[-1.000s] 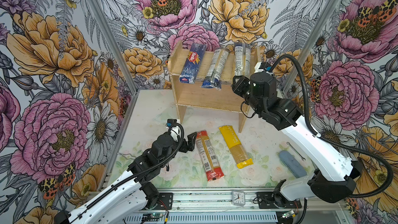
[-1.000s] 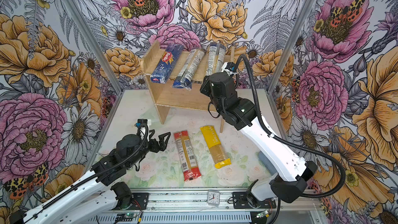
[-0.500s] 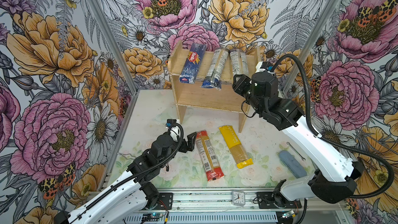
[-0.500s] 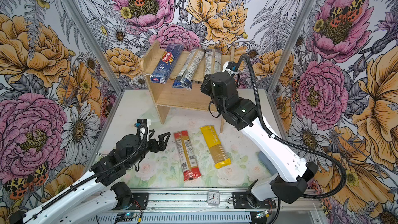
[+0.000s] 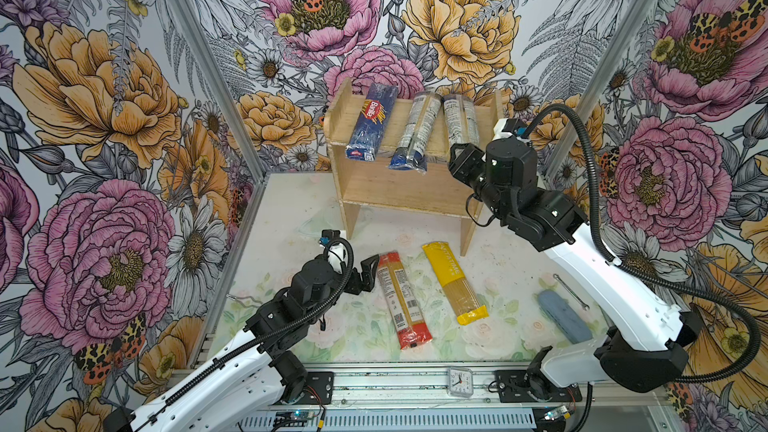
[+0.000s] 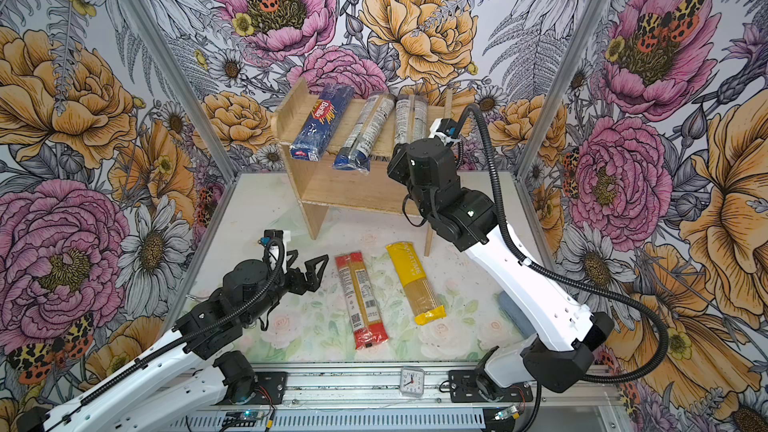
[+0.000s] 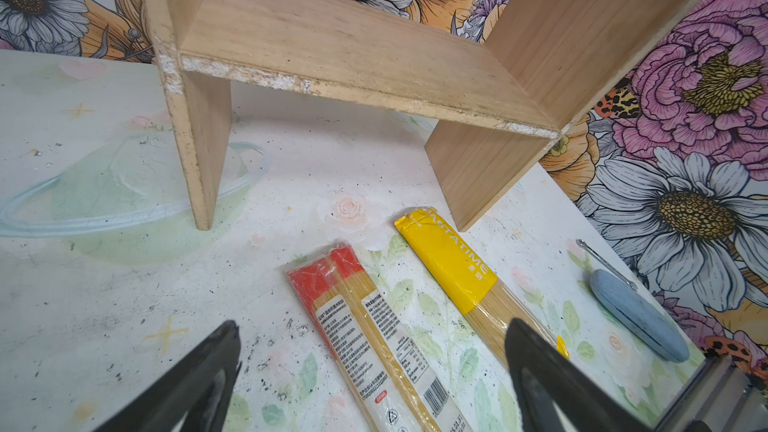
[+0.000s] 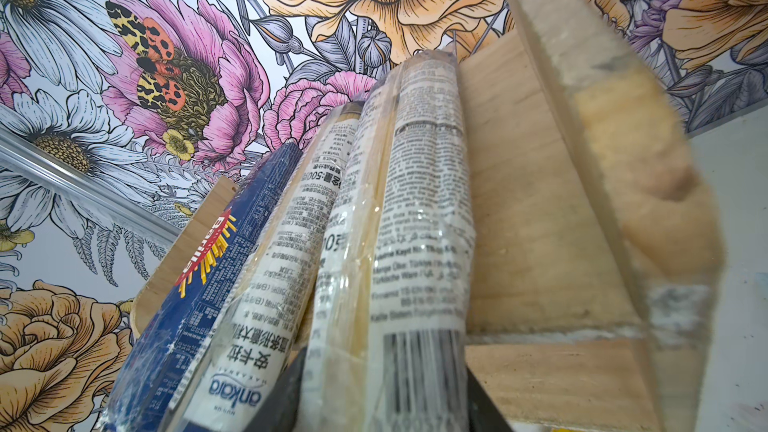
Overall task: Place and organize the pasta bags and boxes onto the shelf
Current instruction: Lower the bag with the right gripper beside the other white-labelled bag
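Observation:
The wooden shelf (image 5: 399, 184) stands at the back. On its top tier lie a dark blue Barilla box (image 5: 372, 122) and a clear blue-ended pack (image 5: 417, 130). To their right lies another clear pack (image 5: 459, 118), and my right gripper (image 5: 461, 151) is shut on its near end. In the right wrist view the jaws press both sides of that pack (image 8: 415, 243). A red-ended pack (image 5: 401, 299) and a yellow pack (image 5: 455, 282) lie on the table. My left gripper (image 5: 365, 274) is open, well above the table near the red-ended pack's far end, holding nothing.
A grey-blue oblong pad (image 5: 565, 320) and a thin metal tool (image 5: 571, 290) lie at the right of the table. A small clock (image 5: 460, 382) sits on the front rail. Flowered walls close in the back and both sides.
The clear pack in my right gripper has come down onto the top tier, its far end swinging a little left toward the other packs. The left arm has not moved.

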You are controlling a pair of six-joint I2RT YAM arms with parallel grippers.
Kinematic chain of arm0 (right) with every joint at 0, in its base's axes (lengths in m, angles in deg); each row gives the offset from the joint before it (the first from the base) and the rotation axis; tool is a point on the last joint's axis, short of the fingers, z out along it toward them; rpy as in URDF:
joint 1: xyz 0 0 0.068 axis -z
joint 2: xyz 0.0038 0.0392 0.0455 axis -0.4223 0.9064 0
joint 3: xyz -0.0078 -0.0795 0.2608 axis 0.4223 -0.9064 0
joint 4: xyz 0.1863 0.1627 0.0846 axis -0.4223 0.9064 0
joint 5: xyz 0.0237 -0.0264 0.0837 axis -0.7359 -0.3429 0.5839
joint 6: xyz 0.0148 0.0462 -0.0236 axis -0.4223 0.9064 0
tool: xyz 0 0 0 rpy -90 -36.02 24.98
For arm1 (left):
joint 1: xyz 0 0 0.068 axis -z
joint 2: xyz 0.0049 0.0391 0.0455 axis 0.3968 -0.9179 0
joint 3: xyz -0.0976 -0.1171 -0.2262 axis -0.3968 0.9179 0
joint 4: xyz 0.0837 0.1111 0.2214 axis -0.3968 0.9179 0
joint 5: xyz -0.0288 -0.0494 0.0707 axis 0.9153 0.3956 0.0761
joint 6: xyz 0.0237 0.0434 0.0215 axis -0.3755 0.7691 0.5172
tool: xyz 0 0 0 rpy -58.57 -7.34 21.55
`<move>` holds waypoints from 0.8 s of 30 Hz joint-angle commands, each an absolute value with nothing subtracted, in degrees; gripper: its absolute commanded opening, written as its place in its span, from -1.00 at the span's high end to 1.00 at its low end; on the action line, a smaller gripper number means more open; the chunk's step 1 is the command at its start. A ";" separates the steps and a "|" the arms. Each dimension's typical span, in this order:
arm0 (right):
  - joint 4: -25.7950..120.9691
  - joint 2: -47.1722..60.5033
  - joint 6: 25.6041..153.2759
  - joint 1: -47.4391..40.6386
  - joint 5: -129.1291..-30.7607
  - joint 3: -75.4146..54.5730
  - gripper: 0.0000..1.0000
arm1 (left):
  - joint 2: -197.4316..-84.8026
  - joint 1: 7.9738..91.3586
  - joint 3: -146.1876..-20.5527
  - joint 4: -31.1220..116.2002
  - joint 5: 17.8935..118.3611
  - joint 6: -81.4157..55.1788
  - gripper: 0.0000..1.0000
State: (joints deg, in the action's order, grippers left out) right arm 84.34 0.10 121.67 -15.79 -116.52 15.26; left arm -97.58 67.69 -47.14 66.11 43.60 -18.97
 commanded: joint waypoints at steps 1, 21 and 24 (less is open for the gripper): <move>80.48 0.07 120.57 -15.45 -114.60 16.40 0.07 | -96.63 67.06 -46.72 66.53 42.98 -18.92 -0.98; 80.52 -0.96 117.95 -15.71 -112.86 15.50 -0.30 | -96.55 67.06 -46.71 66.66 43.01 -18.92 -0.98; 80.52 -1.10 117.80 -15.71 -112.32 15.53 -0.35 | -96.52 67.01 -46.80 66.59 43.11 -19.02 -0.98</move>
